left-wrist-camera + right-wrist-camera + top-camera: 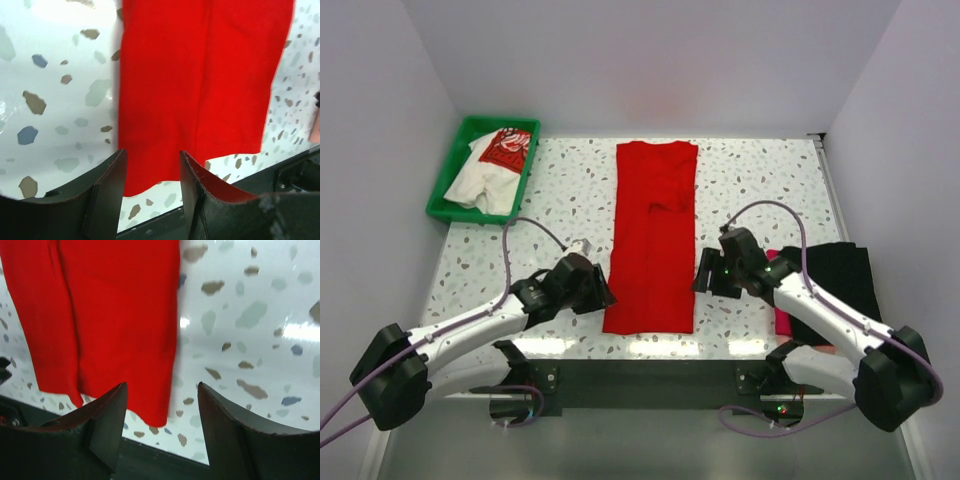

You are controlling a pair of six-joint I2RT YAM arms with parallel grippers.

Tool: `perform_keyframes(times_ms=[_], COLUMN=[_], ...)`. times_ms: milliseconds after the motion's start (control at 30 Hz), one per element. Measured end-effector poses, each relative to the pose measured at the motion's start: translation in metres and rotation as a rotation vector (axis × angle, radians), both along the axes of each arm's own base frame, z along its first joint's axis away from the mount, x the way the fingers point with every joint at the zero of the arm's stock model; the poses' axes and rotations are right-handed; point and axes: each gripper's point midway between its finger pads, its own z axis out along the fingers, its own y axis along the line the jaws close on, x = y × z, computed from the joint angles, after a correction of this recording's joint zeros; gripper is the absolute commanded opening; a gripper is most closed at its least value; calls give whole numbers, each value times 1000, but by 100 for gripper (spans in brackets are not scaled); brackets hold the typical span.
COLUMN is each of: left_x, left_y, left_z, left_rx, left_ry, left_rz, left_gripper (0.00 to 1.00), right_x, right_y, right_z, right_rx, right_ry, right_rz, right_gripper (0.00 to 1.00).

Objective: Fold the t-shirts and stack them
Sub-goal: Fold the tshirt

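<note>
The bright red t-shirt (653, 235) lies flat mid-table, folded into a long narrow strip running front to back. My left gripper (603, 289) stands open beside its near left corner, and my right gripper (704, 274) stands open by its near right edge. In the left wrist view the red t-shirt (200, 75) has its lower hem beneath my open left gripper (152, 165), and nothing is held. The right wrist view shows the red t-shirt's (110, 310) corner under my open, empty right gripper (162, 395). A white t-shirt with a red print (495, 165) lies crumpled in the tray.
The green tray (470, 217) sits at the back left. A folded black t-shirt (845, 275) lies at the right edge over a magenta one (783, 322), partly hidden by my right arm. The table's dark front edge (650, 375) runs just below the red t-shirt's hem.
</note>
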Motion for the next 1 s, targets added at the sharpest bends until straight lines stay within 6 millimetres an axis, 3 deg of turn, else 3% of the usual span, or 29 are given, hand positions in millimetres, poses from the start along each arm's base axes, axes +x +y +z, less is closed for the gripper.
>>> perform_keyframes(times_ms=[67, 267, 500, 900, 1000], left_x=[-7, -22, -29, -38, -45], left_y=[5, 13, 12, 2, -3], left_z=[-12, -38, -44, -48, -50], left_rx=[17, 67, 62, -5, -17], left_ry=[33, 113, 147, 173, 183], left_rz=[2, -10, -26, -46, -62], left_gripper=[51, 51, 48, 31, 22], right_x=[-20, -48, -82, -82, -85], right_y=[-2, 4, 19, 31, 30], right_z=[-6, -20, -53, -56, -60], right_rx=[28, 98, 122, 182, 179], right_ry=[27, 77, 210, 232, 243], right_rz=[3, 13, 58, 41, 40], right_gripper=[59, 58, 56, 43, 32])
